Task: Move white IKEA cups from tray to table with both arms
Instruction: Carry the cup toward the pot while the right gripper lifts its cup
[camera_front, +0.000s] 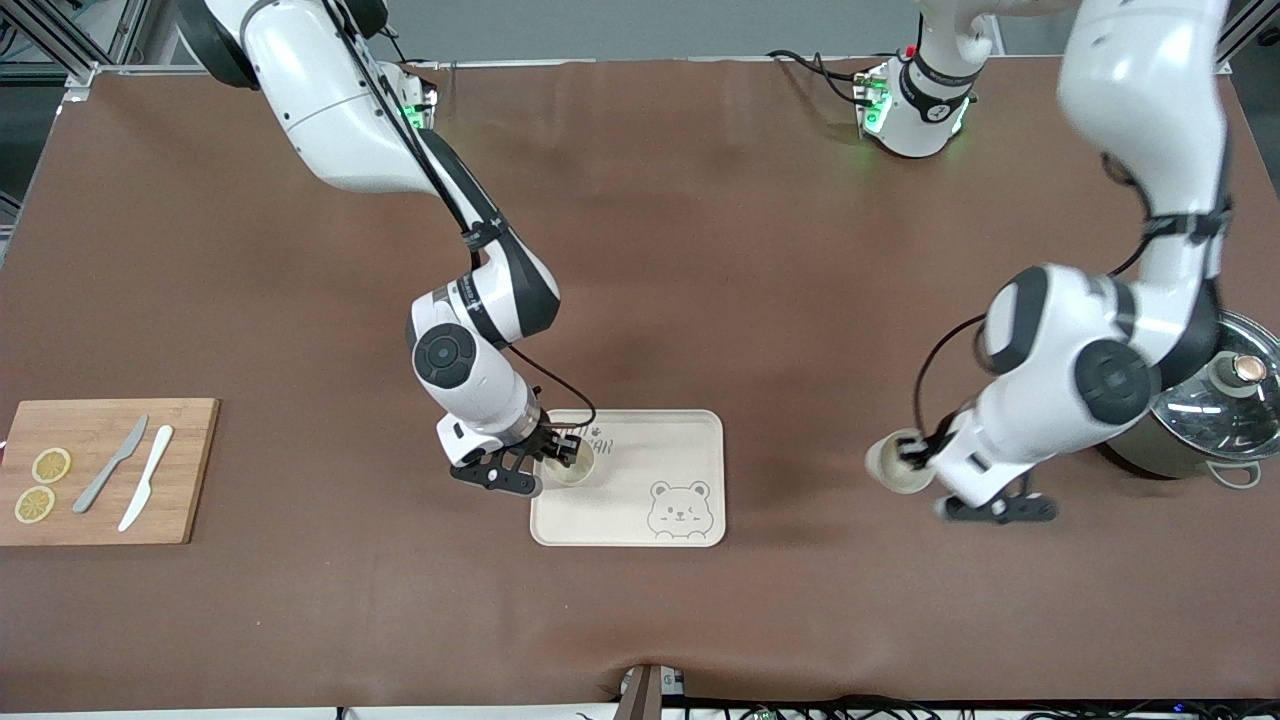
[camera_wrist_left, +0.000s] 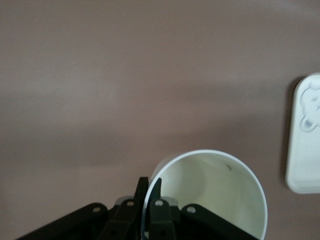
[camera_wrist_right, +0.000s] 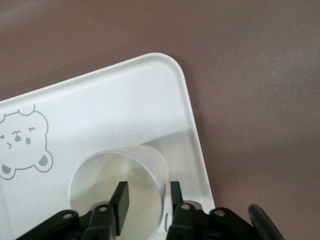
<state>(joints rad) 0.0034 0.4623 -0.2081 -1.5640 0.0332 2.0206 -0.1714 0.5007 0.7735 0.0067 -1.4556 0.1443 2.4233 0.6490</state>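
Note:
A cream tray (camera_front: 650, 450) with a bear print lies on the brown table. One white cup (camera_front: 578, 468) stands upright on the tray, in the corner toward the right arm's end. My right gripper (camera_front: 557, 455) is open astride its rim, one finger inside and one outside, as the right wrist view shows of the gripper (camera_wrist_right: 147, 192), the cup (camera_wrist_right: 95, 182) and the tray (camera_wrist_right: 125, 100). My left gripper (camera_front: 915, 455) is shut on the wall of the second white cup (camera_front: 893, 470), held tilted over bare table between tray and pot. The left wrist view shows this gripper (camera_wrist_left: 148, 182), cup (camera_wrist_left: 215, 190) and the tray's edge (camera_wrist_left: 305, 150).
A steel pot with a glass lid (camera_front: 1210, 410) stands at the left arm's end, close to the left arm's elbow. A wooden cutting board (camera_front: 100, 505) with two lemon slices, a grey knife and a white knife lies at the right arm's end.

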